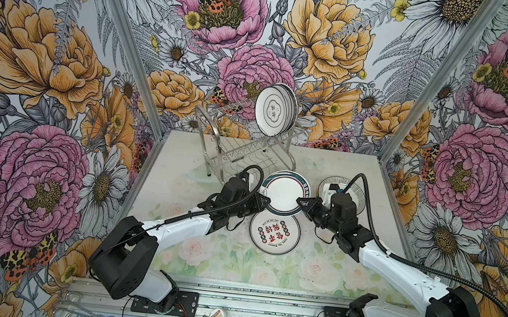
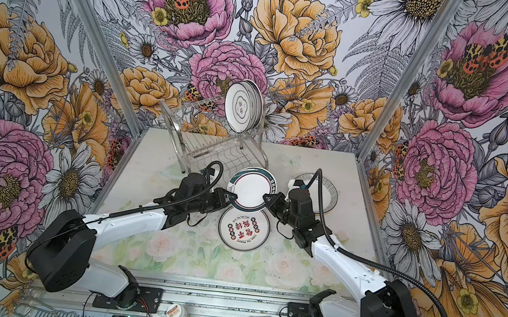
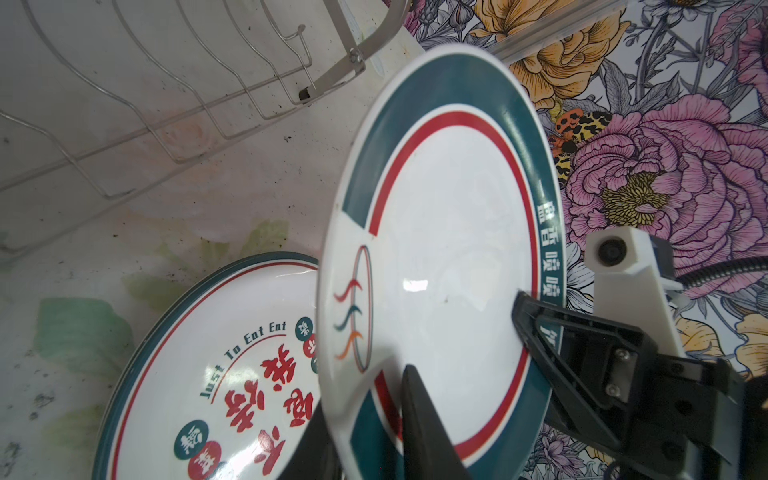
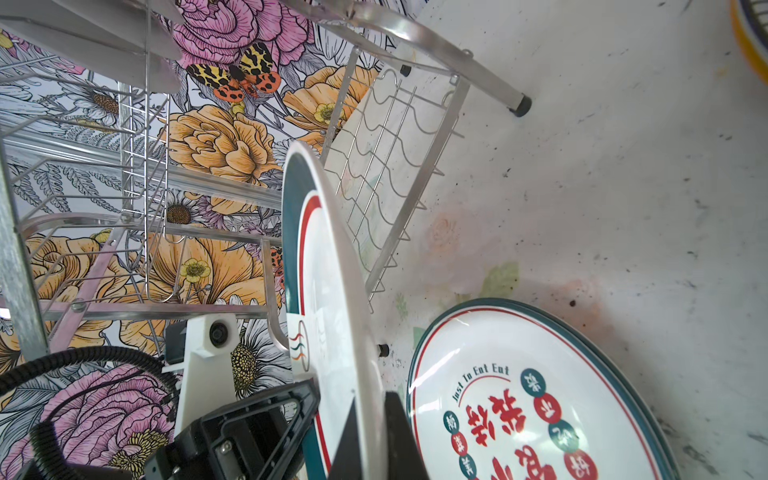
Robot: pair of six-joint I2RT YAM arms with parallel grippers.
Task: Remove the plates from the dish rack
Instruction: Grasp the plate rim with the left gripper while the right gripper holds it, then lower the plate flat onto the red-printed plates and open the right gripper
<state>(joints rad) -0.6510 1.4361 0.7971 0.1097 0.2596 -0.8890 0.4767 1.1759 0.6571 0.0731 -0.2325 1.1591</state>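
Teal-band plate up off desk, tilted, right above red-character plate lying flat mid-desk. Right gripper clamped tight on its right rim. Left gripper almost closed, fingers either side of left rim, pinching it. Dish rack far side, plates standing in upper tier, right end. Striped plate flat, far right.

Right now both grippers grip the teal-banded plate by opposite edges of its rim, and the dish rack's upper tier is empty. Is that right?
No: the upper tier of the dish rack is not empty. Both top views show plates standing on edge there. The rest holds: the left gripper and right gripper grip the teal-banded plate by opposite rim edges.
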